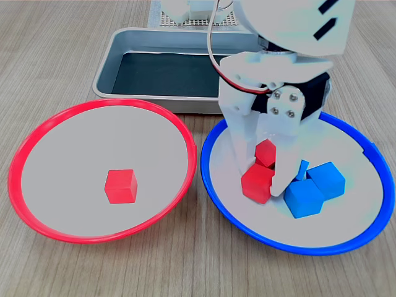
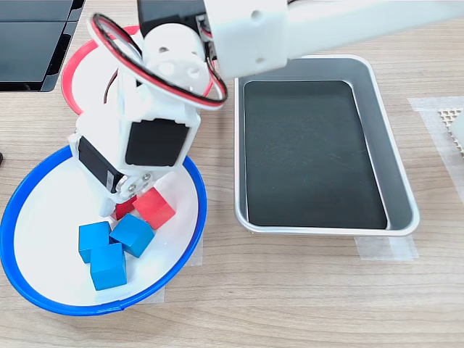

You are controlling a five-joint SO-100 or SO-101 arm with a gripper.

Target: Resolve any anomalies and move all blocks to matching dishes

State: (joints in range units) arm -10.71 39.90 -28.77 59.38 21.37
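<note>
The blue-rimmed dish (image 1: 365, 232) (image 2: 29, 286) holds three blue blocks (image 1: 306, 199) (image 2: 109, 266) and two red blocks. My white gripper (image 1: 261, 184) (image 2: 127, 206) reaches down into this dish. Its fingers (image 1: 281, 176) sit on either side of the nearer red block (image 1: 255, 184) (image 2: 123, 208), shut on it. The other red block (image 1: 265, 153) (image 2: 154, 209) lies just beyond, touching it. In the first exterior view's left, the red-rimmed dish (image 1: 37, 210) (image 2: 71, 80) holds a single red block (image 1: 120, 186).
A rectangular grey metal tray (image 1: 117, 55) (image 2: 395, 181) with a dark bottom stands behind both dishes in the first exterior view and at the second exterior view's right. The two dishes nearly touch. The arm hides much of the red dish in the second exterior view.
</note>
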